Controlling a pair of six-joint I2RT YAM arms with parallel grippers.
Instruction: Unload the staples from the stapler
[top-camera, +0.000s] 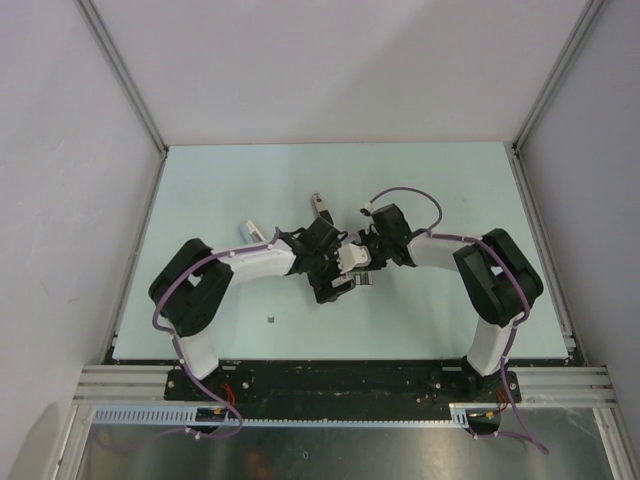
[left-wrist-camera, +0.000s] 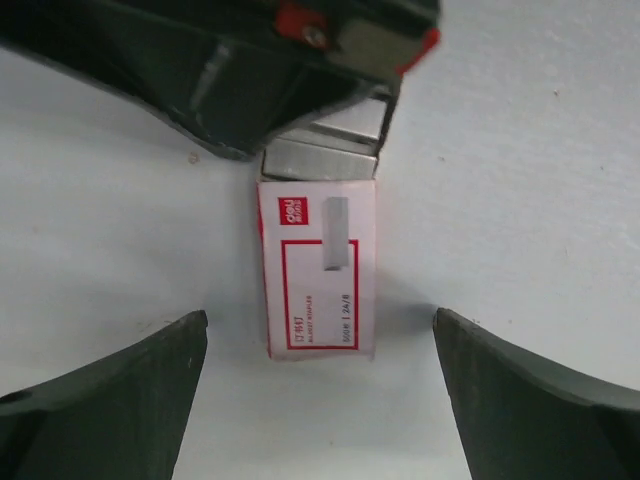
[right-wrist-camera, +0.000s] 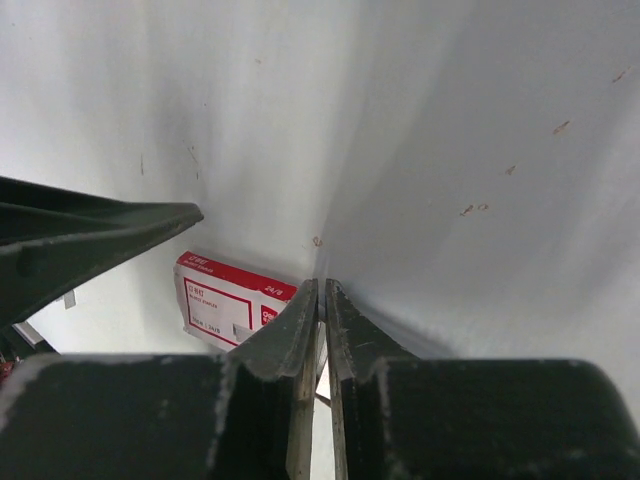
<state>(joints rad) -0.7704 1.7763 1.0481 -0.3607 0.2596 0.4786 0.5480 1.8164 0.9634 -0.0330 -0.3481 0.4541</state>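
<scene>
A small slim stapler (top-camera: 319, 206) lies on the table just beyond the two arms. A white and red staple box (left-wrist-camera: 318, 268) lies flat, with grey staple strips (left-wrist-camera: 322, 158) sticking out of its far end. My left gripper (left-wrist-camera: 320, 316) is open, its fingers wide apart on either side of the box's near end. My right gripper (right-wrist-camera: 322, 286) is shut and sits low over the box's far end, where the strips come out. I cannot see anything between its fingers. The box (right-wrist-camera: 228, 301) shows to their left.
A small pale object (top-camera: 250, 229) lies just beyond the left arm's forearm. A tiny grey bit (top-camera: 272, 320) lies on the table nearer the bases. The two grippers (top-camera: 350, 265) are close together at mid-table. White walls enclose the table on three sides.
</scene>
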